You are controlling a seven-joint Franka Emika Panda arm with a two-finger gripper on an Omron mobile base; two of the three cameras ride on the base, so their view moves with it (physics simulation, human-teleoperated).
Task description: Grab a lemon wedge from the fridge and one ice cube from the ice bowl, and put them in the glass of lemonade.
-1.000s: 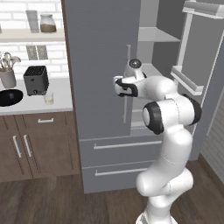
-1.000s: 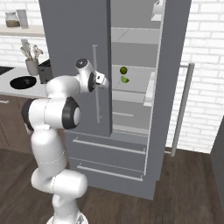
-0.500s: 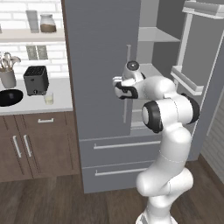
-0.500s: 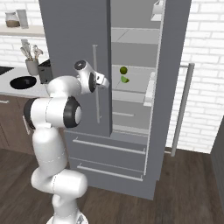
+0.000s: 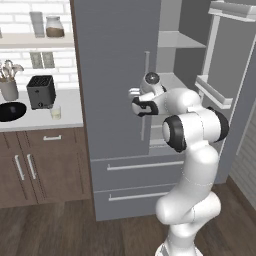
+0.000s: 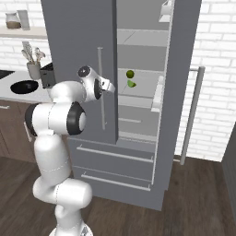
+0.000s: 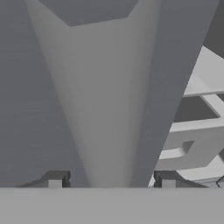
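Note:
The fridge (image 5: 112,55) (image 6: 76,32) has its left door shut and its right door swung wide. On a shelf inside lies the bright green lemon wedge (image 6: 132,84), just below a dark round fruit (image 6: 130,73). My gripper (image 5: 135,100) (image 6: 110,87) (image 7: 110,181) is at the left door's vertical bar handle (image 5: 145,75) (image 7: 109,109). It is open, with the bar between its fingertips and a gap on each side. The black ice bowl (image 5: 10,111) (image 6: 25,86) and the glass of lemonade (image 5: 55,112) stand on the counter to the left. The ice cube is too small to make out.
A black toaster (image 5: 40,91) and a utensil holder (image 5: 8,85) stand behind the bowl. The open right door (image 5: 230,75) (image 6: 182,69) juts out beside the arm. Two fridge drawers (image 5: 135,167) lie below the doors, and brown cabinets (image 5: 35,167) sit under the counter.
The fingers are still wide open around the door handle. The hand has stayed at the handle, and the fridge and counter things have not moved.

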